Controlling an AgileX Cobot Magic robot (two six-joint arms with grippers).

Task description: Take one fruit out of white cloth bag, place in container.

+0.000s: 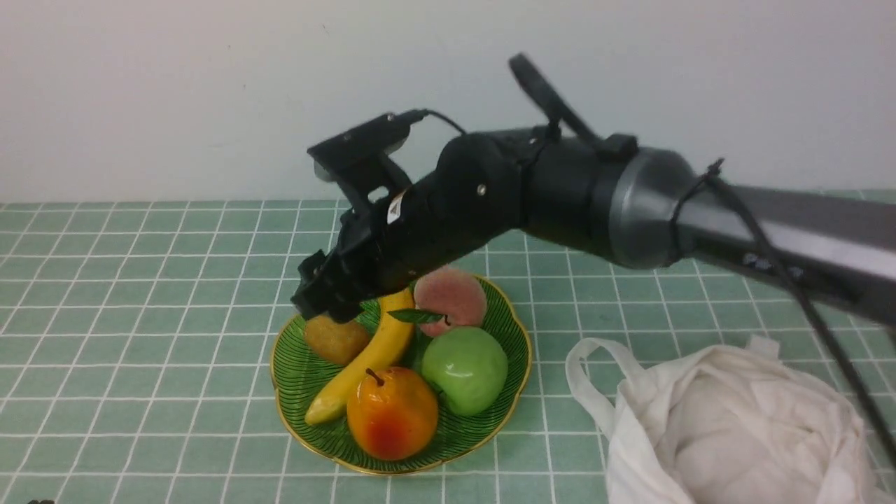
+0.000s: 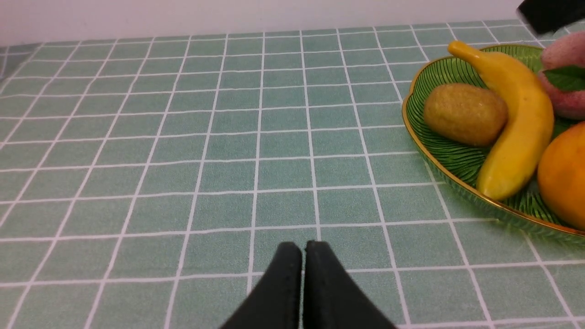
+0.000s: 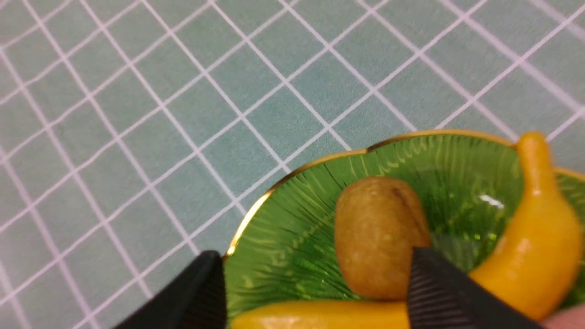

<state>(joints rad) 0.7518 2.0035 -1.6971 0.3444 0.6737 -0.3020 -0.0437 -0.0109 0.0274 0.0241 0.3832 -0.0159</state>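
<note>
Closest in, the left gripper is seen low over the green checked tablecloth, its jaws pressed together with nothing between them. The white cloth bag is slumped at the near right, apart from the container. In this leaf-shaped container an orange-red pear is set at the front, with a green apple and a banana behind it. The fruit is laid at the left against the banana. Just above it the right gripper is held with jaws spread, gripping nothing. A peach is placed farthest back.
</note>
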